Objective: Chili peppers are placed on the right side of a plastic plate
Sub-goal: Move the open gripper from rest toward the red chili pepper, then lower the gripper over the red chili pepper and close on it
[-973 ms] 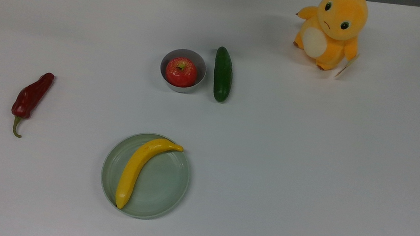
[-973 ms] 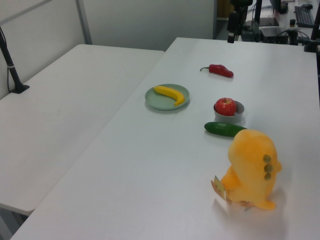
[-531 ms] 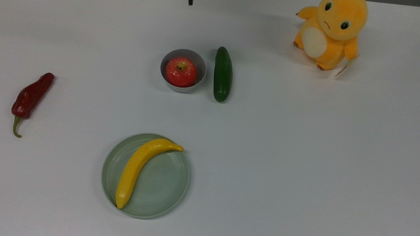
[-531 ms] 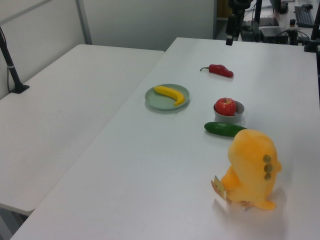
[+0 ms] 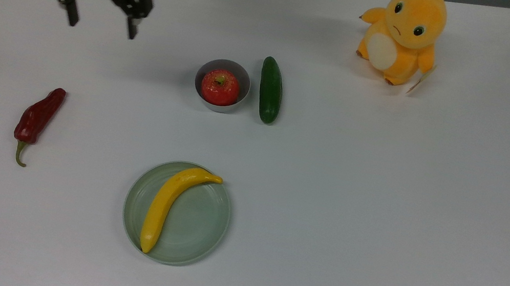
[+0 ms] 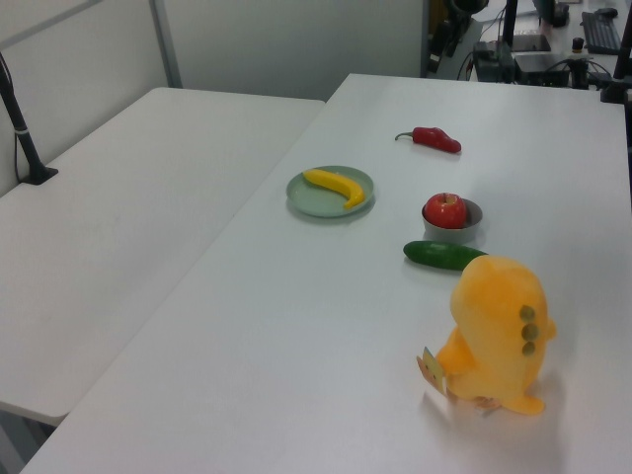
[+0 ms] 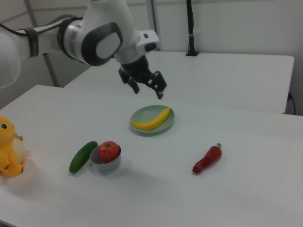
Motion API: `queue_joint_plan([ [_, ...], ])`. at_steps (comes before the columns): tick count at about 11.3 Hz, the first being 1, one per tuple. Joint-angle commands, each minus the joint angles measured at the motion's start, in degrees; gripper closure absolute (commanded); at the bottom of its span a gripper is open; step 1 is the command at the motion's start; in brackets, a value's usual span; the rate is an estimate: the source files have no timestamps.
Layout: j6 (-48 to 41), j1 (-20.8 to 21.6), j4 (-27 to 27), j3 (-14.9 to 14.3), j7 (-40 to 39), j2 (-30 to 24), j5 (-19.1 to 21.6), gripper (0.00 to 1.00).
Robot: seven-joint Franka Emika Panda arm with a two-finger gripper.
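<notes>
- Plainly, in the top view the chili pepper (image 5: 37,118) lies flat on the white table (image 5: 375,203), well apart from the plastic plate (image 5: 204,225) and toward the top view's left. Its long axis runs on a slant, with the blunt red tip up and to the right and the curved green stem (image 5: 20,155) down at the lower left.
- Also in the top view, the gripper (image 5: 101,26) hangs above the table near the far edge, its 2 fingers spread wide with nothing between them. It stands well apart from the pepper.
- In the left view the pepper (image 6: 433,139) sits beyond the plate (image 6: 318,203), its stem pointing to the left view's left. The plate already bears 1 banana (image 6: 336,186), so free room on it is narrow.
- In the right view the open gripper (image 7: 147,90) hovers high up, nearer the camera than the plate (image 7: 166,126), and the pepper (image 7: 207,159) lies toward the right view's right, stem end away from the camera.
- Judging by its look (wrinkled, glossy, probably a hollow plastic model), the pepper should be light and fairly stiff, perhaps a little slick. The thicker body near the stem end seems the best place to grasp, fingers closing across the long axis.
</notes>
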Motion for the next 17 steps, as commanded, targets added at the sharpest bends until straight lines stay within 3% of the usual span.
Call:
queue_joint_plan([
  [1,9.69,-1.36,-0.59,-3.09,-2.22,4.69,1.56,0.0],
  [9,18.59,-7.6,-0.86,-3.63,-1.79,16.74,1.56,0.0],
  [17,30.98,-7.78,-1.74,-3.36,-1.52,24.74,5.87,0.0],
])
